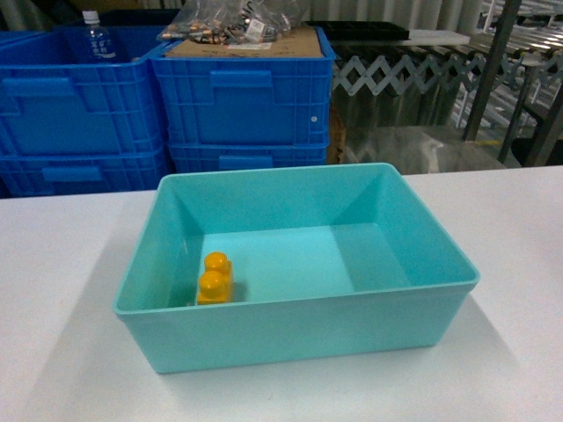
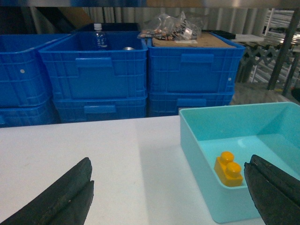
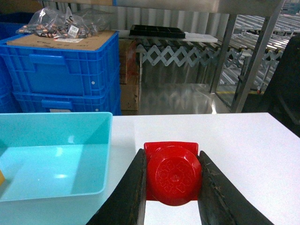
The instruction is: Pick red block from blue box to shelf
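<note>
Red block [image 3: 173, 174] sits pinched in my right end effector [image 3: 171, 187], clear of the box [image 3: 56, 164], ready for shelving; left end effector [image 2: 164, 197] spread.

Blue box [image 1: 299, 325] sits mid-table, open-topped; inside only a yellow-orange brick [image 1: 215, 279] against the near-left wall — rest of the floor bare, reachable from above. White table [image 1: 519, 220] open on both sides of the box. Behind, stacked dark blue crates [image 1: 242, 97] wall off the far left edge, bagged parts [image 1: 233, 22] on top. Far right — shelf uprights [image 3: 255, 61] beyond the table; gap between them looks passable, though hard to judge.
</note>
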